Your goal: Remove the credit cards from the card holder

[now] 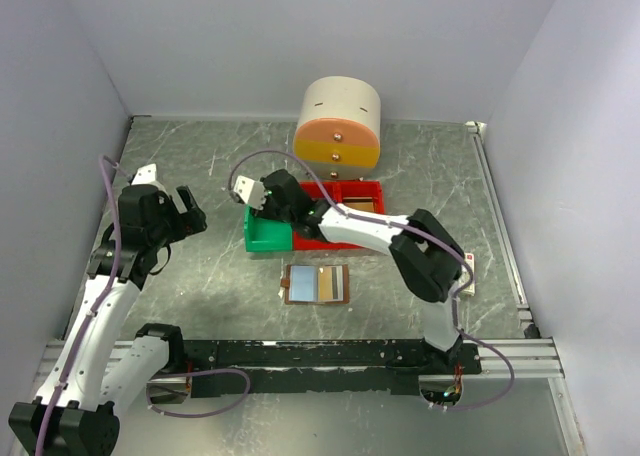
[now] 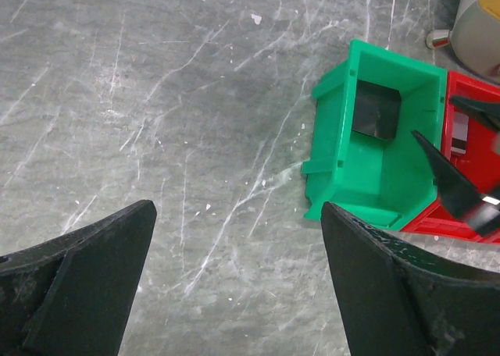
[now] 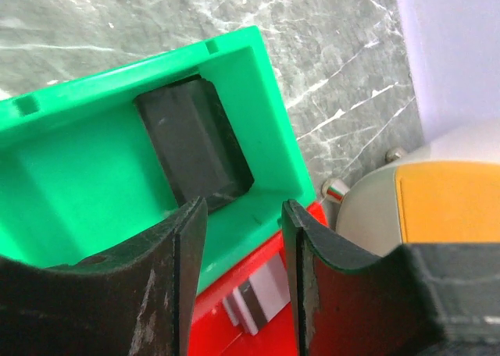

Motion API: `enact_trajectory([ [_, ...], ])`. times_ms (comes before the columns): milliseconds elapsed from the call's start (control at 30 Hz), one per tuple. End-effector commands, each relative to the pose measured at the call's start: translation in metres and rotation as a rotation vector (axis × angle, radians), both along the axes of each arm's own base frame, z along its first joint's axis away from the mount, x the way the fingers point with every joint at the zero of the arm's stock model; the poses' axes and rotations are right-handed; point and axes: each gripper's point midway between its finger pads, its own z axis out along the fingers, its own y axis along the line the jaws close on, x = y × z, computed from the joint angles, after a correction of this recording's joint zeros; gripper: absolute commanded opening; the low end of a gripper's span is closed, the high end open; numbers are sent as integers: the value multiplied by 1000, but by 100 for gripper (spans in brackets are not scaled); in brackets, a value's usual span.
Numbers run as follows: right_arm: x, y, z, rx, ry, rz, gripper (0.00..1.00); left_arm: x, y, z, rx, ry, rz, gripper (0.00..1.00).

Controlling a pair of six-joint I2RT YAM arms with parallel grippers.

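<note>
**While poised over the green bin, spread and pinching nothing**

From above: finds the card holder (image 1: 316, 284) lying open and flat on the table (image 1: 200, 156), just in front of the green bin (image 1: 266, 238) and the red bin (image 1: 360, 191), touched by neither arm. Places the right gripper (image 1: 258, 208) over the green bin and the left gripper (image 1: 188, 208) well off to the left, above bare marble. Cannot tell from here of any cards left in the holder's panels.

Through the left wrist: shows the left gripper (image 2: 238, 209) spread wide, only tabletop between its fingers. Catches a dark credit card (image 2: 376, 112) tilted against a wall inside the green bin (image 2: 375, 184), beside the red bin (image 2: 461, 87).

Through the right wrist: shows the right gripper (image 3: 242, 211) parted – nothing between the jaws – just above the same dark credit card (image 3: 195, 141), propped at a slant in the green bin (image 3: 78, 161). Glimpses pale flat pieces in the red bin (image 3: 211, 317) – too little shown to name them.
</note>
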Motion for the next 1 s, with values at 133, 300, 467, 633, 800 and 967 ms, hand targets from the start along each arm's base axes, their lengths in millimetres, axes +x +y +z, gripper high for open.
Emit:
enact_trajectory([
  [133, -34, -29, 80, 468, 61, -189, 44, 2, -13, 0, -24, -12, -86, 98],
  [300, -70, -74, 63, 697, 307, -409, 44, 3, -36, 1, -76, -37, -216, 95],
  [467, -115, -109, 24, 841, 544, -582, 41, -9, -89, 2, -258, -50, -489, 89],
  [633, -149, -144, -14, 967, 727, -745, 37, -37, -151, 2, -488, -32, -708, 88],
  [800, -172, -152, -32, 1017, 837, -753, 31, -57, -208, -23, -426, 63, -786, 84],
  [967, -179, -151, -41, 983, 879, -748, 26, -68, -245, -44, -444, 136, -819, 79],
])
